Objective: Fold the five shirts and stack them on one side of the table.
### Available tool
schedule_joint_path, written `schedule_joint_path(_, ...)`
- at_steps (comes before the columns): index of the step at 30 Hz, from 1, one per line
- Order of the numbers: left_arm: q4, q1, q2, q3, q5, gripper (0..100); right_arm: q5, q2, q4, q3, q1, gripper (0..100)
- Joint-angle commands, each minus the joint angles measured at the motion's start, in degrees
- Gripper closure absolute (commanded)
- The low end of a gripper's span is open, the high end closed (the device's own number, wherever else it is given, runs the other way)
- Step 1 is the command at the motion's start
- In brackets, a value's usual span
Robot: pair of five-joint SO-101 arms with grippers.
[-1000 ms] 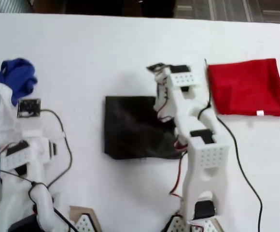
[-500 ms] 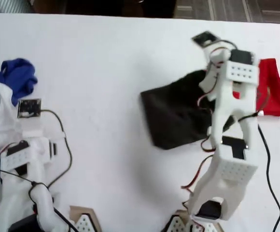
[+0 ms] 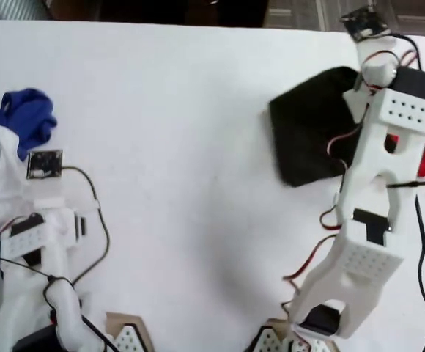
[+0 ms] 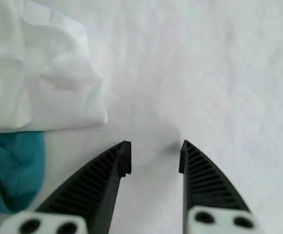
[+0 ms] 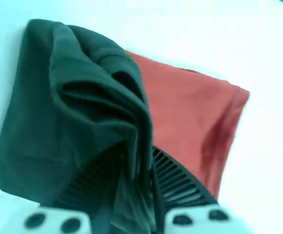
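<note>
Black shirt (image 3: pixel 308 128), folded, is pinched between the fingers of my right gripper (image 5: pixel 139 163) near the far right corner of the table (image 3: pixel 183 88); its far side overlaps the red shirt (image 5: pixel 190 107), which lies folded flat at the right edge; whether the black one sits squarely on top I cannot tell. My left gripper (image 4: pixel 153 156) hovers with fingers spread, holding nothing, by the left edge, beside the white shirt (image 4: pixel 34 73) and teal shirt (image 4: pixel 10 165), both crumpled; the blue shirt (image 3: pixel 26 114) lies bunched beyond them. Assessment: one shirt placed; a second not yet released; three unfolded; task under half complete.
</note>
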Motion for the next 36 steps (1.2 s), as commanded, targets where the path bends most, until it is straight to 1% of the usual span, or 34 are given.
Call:
schedule_joint_path(1, -0.8, -0.4, -1.7, -0.1, 0.0, 82, 0.5, -1.1, -4.0, -3.4, 3.2, 97.8)
schedule_joint_path(3, -0.8, -0.4, -1.7, -0.1, 0.0, 82, 0.9, 1.0, -6.8, -3.4, 5.2, 97.9)
schedule_joint_path(7, -0.8, -0.4, -1.7, -0.1, 0.0, 82, 8.0, 4.4, -10.8, -3.4, 8.1, 97.9)
schedule_joint_path(9, -0.8, -0.4, -1.7, -0.1, 0.0, 82, 9.7, 5.6, -11.9, -3.9, 9.4, 97.9)
schedule_joint_path(18, -0.8, -0.4, -1.7, -0.1, 0.0, 82, 9.9, 14.7, -16.9, -14.2, 13.9, 97.9)
schedule_joint_path(24, -0.8, -0.4, -1.7, -0.1, 0.0, 82, 10.2, 24.6, -20.4, -22.2, 14.0, 97.8)
schedule_joint_path(32, -0.8, -0.4, -1.7, -0.1, 0.0, 82, 9.8, 34.9, -20.8, -31.7, 14.2, 97.7)
schedule_joint_path(34, -0.8, -0.4, -1.7, -0.1, 0.0, 82, 9.7, 36.2, -20.7, -34.3, 14.2, 95.2)
schedule_joint_path(36, -1.1, -0.4, -1.7, -0.1, 0.0, 82, 5.6, 37.0, -20.5, -37.0, 14.3, 88.9)
